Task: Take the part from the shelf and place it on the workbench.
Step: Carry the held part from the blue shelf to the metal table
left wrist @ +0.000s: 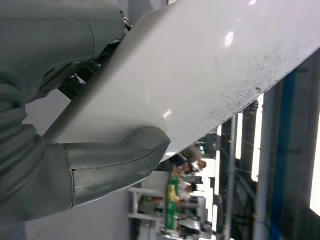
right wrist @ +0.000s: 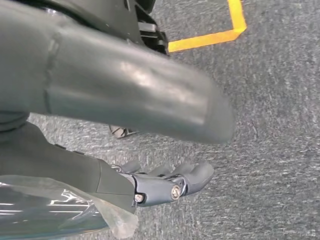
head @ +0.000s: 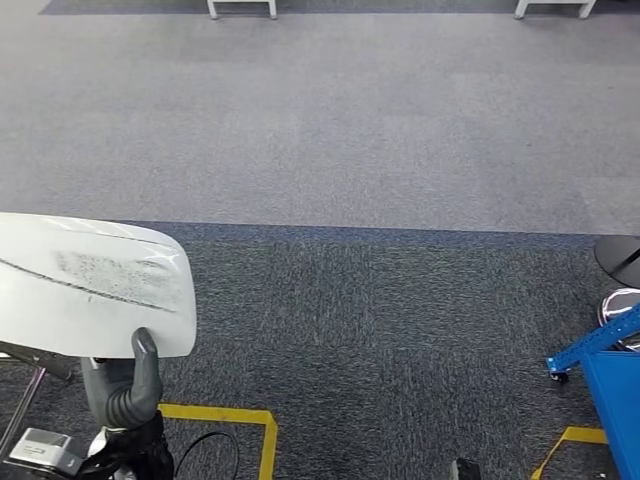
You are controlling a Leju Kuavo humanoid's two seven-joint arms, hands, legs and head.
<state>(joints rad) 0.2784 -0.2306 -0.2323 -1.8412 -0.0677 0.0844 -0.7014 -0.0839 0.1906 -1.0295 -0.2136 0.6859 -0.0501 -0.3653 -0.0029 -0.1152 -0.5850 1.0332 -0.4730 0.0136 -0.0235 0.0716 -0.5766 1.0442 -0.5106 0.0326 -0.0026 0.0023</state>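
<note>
Part [head: 90,285] is off the shelf, grasped at 8 o'clock in the head view by the left hand [head: 128,385], thumb on its lower edge; right hand [right wrist: 166,185] hangs released over carpet [head: 340,330]; placement on the surface remains

The part [head: 83,290] is low on the left, held up over the floor [head: 340,150]. The left hand [head: 128,385] is under its near edge, thumb on its front face. A cart [head: 604,375] stands far right. Table legs [head: 241,8] are far ahead.
</note>
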